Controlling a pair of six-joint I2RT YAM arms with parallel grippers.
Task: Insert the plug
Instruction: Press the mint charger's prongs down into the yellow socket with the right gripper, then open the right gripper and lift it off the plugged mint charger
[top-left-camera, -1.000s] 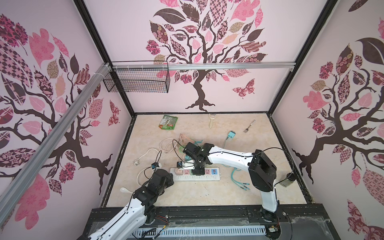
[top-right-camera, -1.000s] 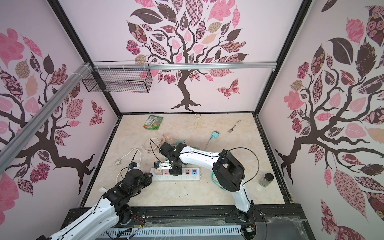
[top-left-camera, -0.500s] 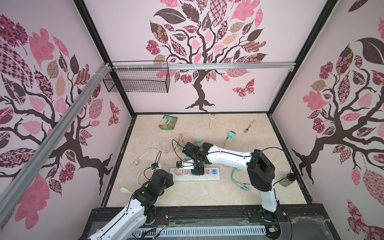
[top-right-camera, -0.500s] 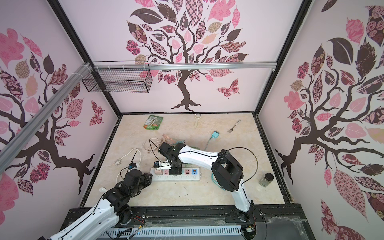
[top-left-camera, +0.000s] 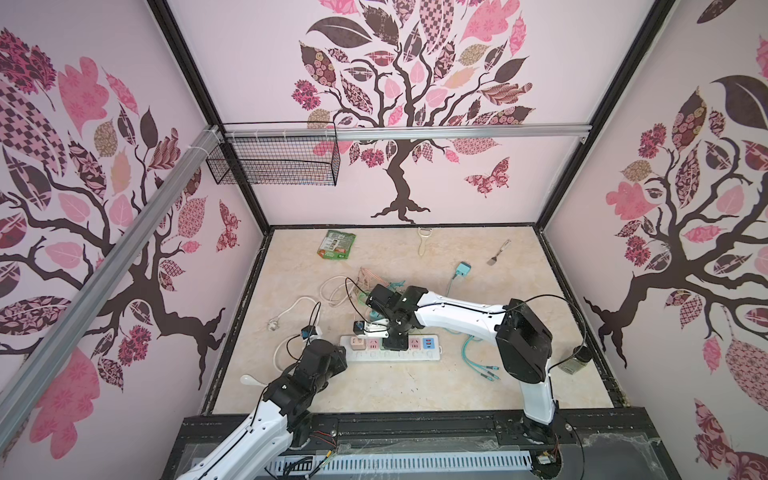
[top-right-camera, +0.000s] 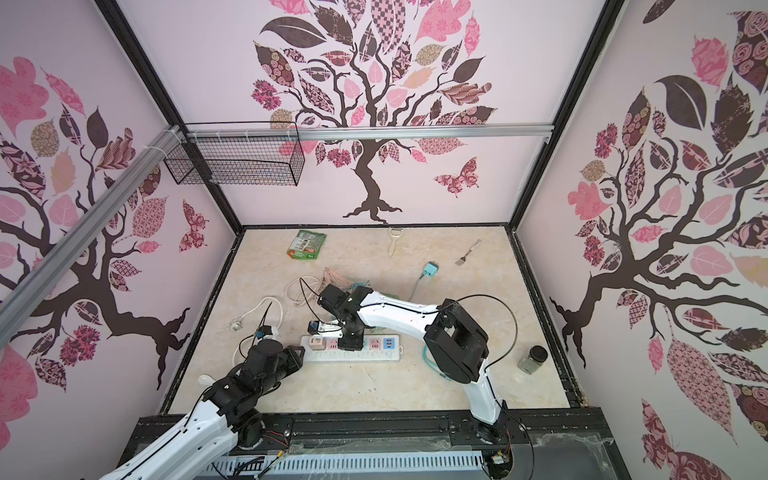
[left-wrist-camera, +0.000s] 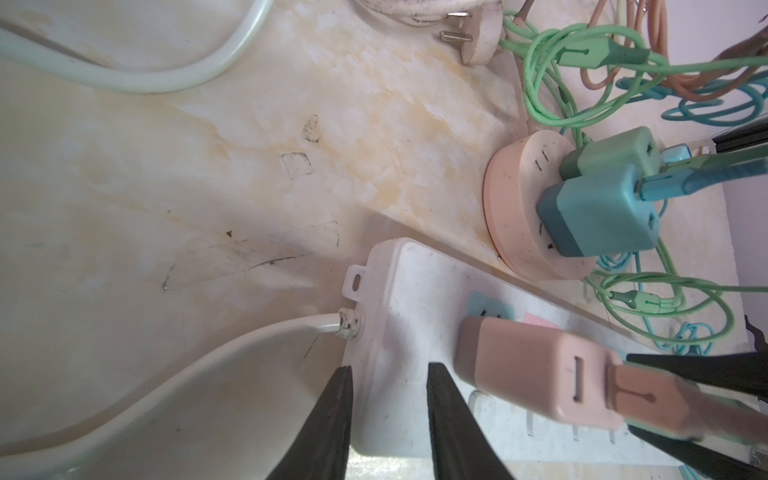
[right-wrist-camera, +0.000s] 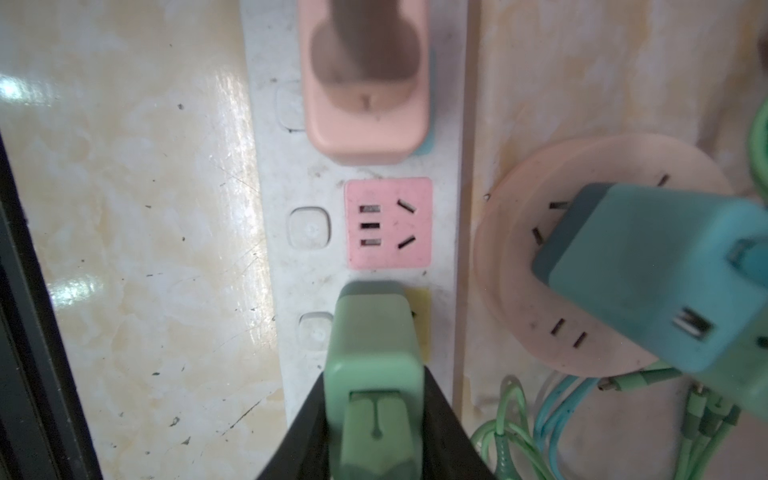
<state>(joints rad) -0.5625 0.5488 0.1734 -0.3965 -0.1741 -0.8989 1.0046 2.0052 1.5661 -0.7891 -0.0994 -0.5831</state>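
As arms hold last second's pose, right tool (right-wrist-camera: 375, 376) clasps green plug (right-wrist-camera: 374, 328) on yellow socket (right-wrist-camera: 420, 316), left tool (left-wrist-camera: 390, 374) parted, empty, over power strip (left-wrist-camera: 401, 291).

Jaws apart above power strip (left-wrist-camera: 415, 299) end; pink plug (left-wrist-camera: 536, 374) inserted.

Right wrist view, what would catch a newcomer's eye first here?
The right claw clamps a green plug standing on the yellow socket of the white power strip. Beyond it come an empty pink socket, then a pink plug. A teal adapter sits on a round pink hub beside the strip.
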